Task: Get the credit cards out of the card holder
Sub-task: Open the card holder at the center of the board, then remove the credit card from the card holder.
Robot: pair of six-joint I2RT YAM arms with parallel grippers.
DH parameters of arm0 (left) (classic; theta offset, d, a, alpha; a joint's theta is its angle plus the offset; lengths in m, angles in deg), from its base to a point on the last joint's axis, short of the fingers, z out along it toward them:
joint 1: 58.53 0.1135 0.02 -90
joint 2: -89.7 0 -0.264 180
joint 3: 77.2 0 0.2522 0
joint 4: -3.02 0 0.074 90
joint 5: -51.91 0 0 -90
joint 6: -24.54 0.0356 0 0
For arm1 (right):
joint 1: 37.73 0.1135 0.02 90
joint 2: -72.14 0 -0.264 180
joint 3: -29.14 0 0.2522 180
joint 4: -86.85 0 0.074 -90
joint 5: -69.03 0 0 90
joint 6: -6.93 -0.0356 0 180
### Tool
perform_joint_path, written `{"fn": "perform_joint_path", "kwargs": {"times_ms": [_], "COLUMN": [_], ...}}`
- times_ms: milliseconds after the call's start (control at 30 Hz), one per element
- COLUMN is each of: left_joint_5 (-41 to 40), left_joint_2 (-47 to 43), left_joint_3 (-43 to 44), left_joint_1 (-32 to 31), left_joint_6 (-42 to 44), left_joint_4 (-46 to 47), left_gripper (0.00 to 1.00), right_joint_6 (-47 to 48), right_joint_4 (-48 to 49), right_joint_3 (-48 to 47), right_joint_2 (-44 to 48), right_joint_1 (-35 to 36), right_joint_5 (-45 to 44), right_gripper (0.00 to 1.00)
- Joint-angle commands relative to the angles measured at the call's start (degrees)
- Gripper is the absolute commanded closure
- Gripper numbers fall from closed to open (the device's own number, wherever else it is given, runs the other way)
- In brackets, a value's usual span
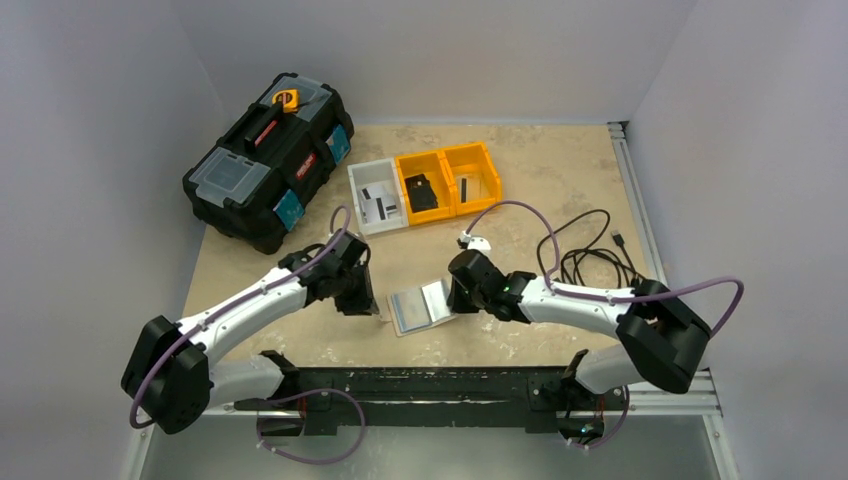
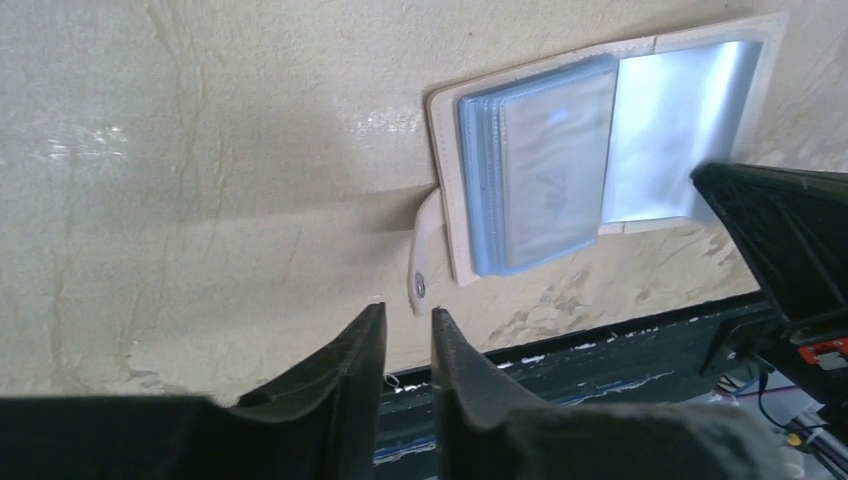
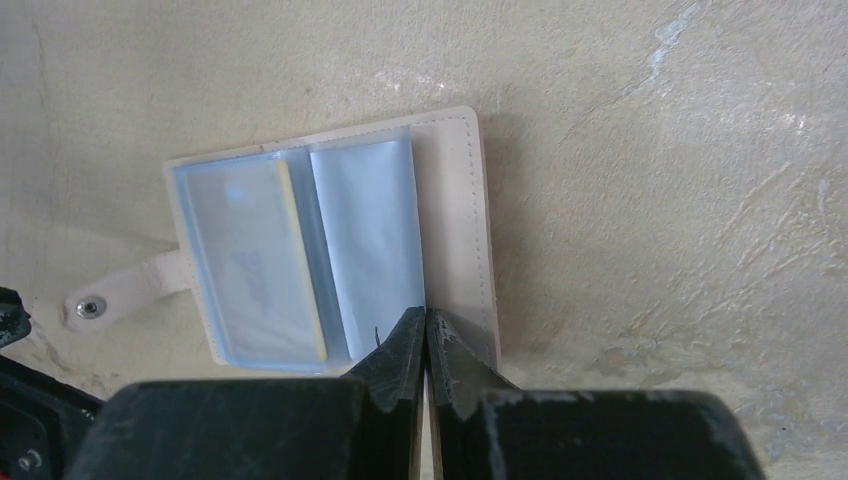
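Both arms reach in low from the near edge. The left gripper (image 2: 405,312) hangs with its fingers slightly apart, just beside the card holder (image 1: 420,308), which lies open on the beige bench (image 1: 560,180). The right gripper (image 3: 425,315) is pressed together at the holder's clear sleeve. Farther back are the yellow bins (image 1: 450,180) and a black toolbox (image 1: 265,160).

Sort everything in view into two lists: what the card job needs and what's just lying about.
Job: card holder, lying open; left gripper near its snap tab; right gripper, shut at its clear sleeve.
Lying about: black toolbox; white bin; two yellow bins; black cable.
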Motion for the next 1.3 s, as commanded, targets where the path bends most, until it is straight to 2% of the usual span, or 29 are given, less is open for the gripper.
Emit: {"fn": "perform_joint_path", "kwargs": {"times_ms": [0, 100, 200, 367, 600, 700, 900, 967, 1133, 1267], "left_joint_5": [-3.40, -3.90, -1.24, 4.66, 2.02, -0.76, -2.79, -2.44, -2.88, -3.48], "left_joint_2": [-2.46, -4.56, -4.94, 2.62, 15.89, 18.97, 21.93, 23.01, 23.48, 22.79], "left_joint_3": [3.71, 7.45, 10.10, 12.45, 11.34, 9.70, 6.85, 6.50, 5.95, 5.47], "left_joint_1": [-0.11, -0.42, -1.30, -5.73, -8.02, -8.02, -7.98, -8.03, -8.00, -8.01], "left_joint_6": [2.60, 3.67, 3.61, -0.14, -2.46, -2.26, -2.42, -2.35, -2.54, -2.81], "left_joint_4": [-2.34, -5.00, -3.81, 4.83, 11.79, 12.64, 14.60, 15.45, 15.42, 15.01], "left_gripper": [0.73, 0.66, 0.65, 0.75, 0.95, 1.00, 1.00, 1.00, 1.00, 1.00], "right_joint_6": [-0.92, -1.16, -1.64, -3.20, -4.37, -5.25, -4.70, -3.93, -1.16, 0.44], "right_joint_4": [-0.67, -1.17, -1.56, -1.95, -2.40, -2.99, -2.67, -3.36, -8.45, -11.51], "right_joint_3": [0.66, 0.96, 1.61, 3.85, 5.59, 6.11, 6.89, 6.04, -0.10, -6.88], "right_joint_2": [3.01, 3.90, 4.95, 7.14, 8.50, 8.83, 9.39, 10.00, 13.63, 16.07], "right_joint_1": [0.17, 0.23, 0.23, 0.23, 0.22, 0.18, 0.23, 0.22, 0.23, 0.23], "right_joint_5": [-1.49, -1.36, -1.02, -1.33, -2.08, -2.25, -1.11, -1.15, -1.70, -0.41], "right_gripper": [1.00, 1.00, 1.00, 1.00, 1.00, 1.00, 0.99, 0.90, 0.61, 0.54]}}
